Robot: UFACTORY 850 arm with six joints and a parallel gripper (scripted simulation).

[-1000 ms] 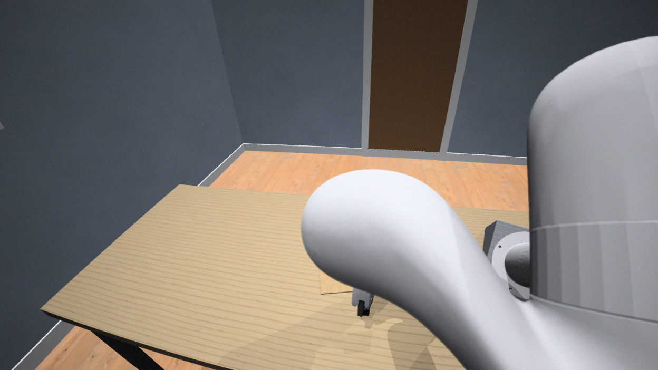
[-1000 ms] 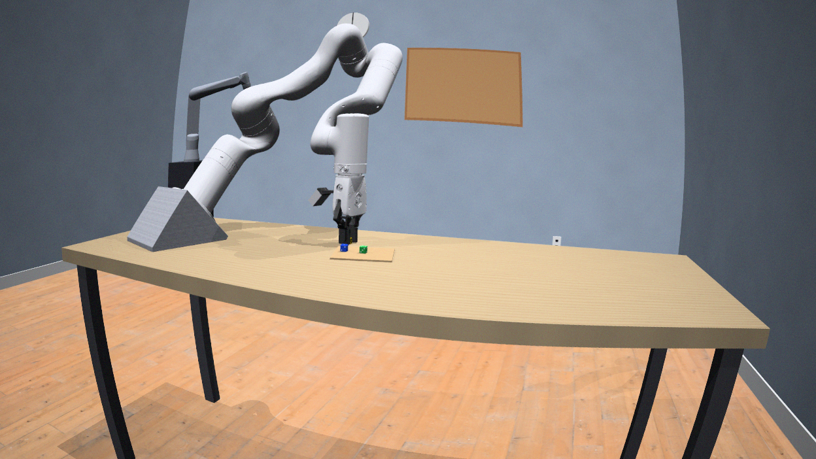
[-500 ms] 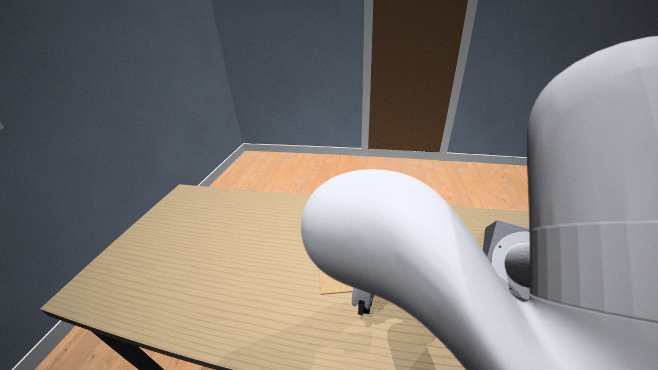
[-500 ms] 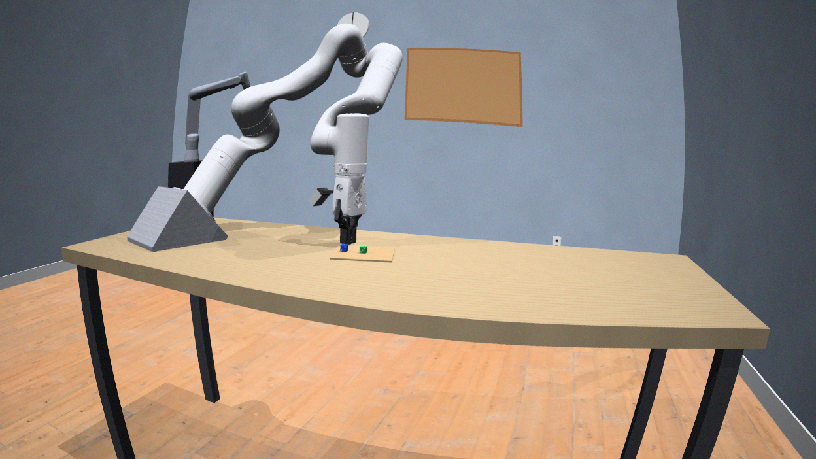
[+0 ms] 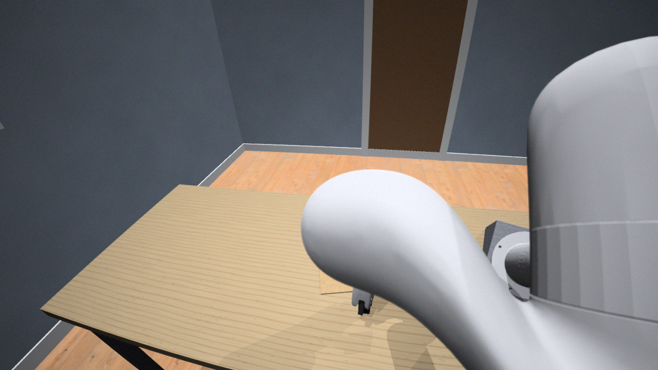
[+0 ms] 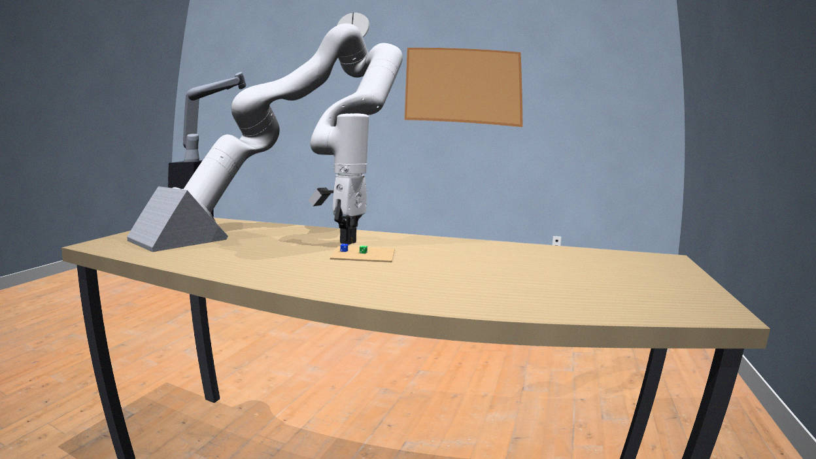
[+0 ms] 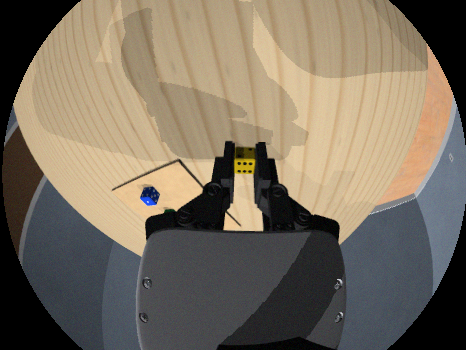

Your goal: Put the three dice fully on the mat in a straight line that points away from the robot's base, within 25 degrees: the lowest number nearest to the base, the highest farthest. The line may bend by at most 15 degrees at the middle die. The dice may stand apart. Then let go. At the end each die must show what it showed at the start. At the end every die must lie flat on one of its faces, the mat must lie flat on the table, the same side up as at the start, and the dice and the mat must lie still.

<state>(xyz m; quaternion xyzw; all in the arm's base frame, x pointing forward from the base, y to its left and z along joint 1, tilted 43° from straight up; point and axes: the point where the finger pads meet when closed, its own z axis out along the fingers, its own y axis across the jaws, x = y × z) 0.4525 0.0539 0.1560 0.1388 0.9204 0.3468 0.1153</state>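
Note:
My gripper (image 7: 244, 155) (image 6: 347, 237) (image 5: 363, 309) is shut on a yellow die (image 7: 244, 161), which sits between the fingertips and shows several black pips. It is down on the bare table beside the thin tan mat (image 6: 376, 255) (image 7: 175, 180) (image 5: 332, 286). A blue die (image 6: 343, 247) (image 7: 149, 195) and a green die (image 6: 363, 249) lie on the mat, the green one farther from the base. In the wrist view the green die is almost hidden behind the gripper body. In the top view the arm hides the dice.
The grey wedge-shaped robot base (image 6: 170, 220) stands at the table's left end in the exterior view. The wooden table (image 6: 513, 285) stretches far to the right of the mat. The big white arm link (image 5: 390, 239) blocks much of the top view.

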